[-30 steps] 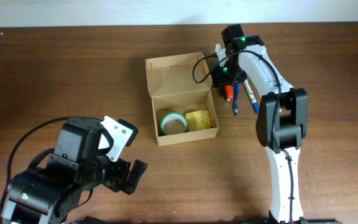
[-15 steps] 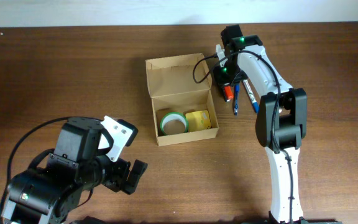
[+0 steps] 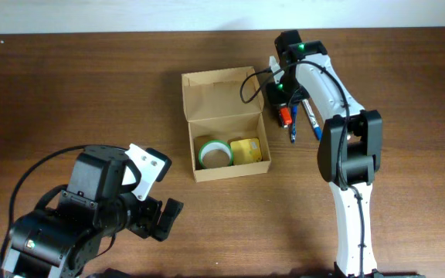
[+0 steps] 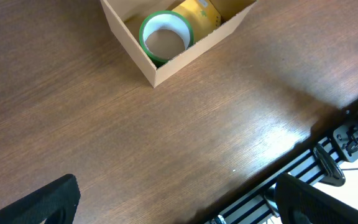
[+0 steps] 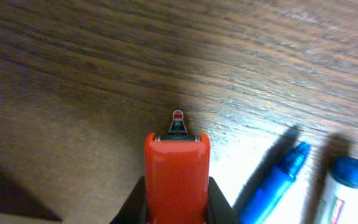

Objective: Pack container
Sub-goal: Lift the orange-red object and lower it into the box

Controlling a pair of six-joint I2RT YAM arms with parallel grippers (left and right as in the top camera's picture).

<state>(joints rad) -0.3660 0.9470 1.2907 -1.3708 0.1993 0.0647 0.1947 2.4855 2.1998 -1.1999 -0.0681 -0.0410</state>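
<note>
a: where is the container found, and how is it turned?
b: mid-worktop, opened upward, long axis left to right, lid flap raised at the far edge.
a: what is cut off?
b: the red object clamped in the right pincer. the left pincer is held apart.

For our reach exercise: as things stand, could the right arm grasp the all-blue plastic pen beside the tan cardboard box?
Probably not yet: the right arm's fingers are shut on an orange-red plastic item. The all-blue pen lies uncovered beside it.
</note>
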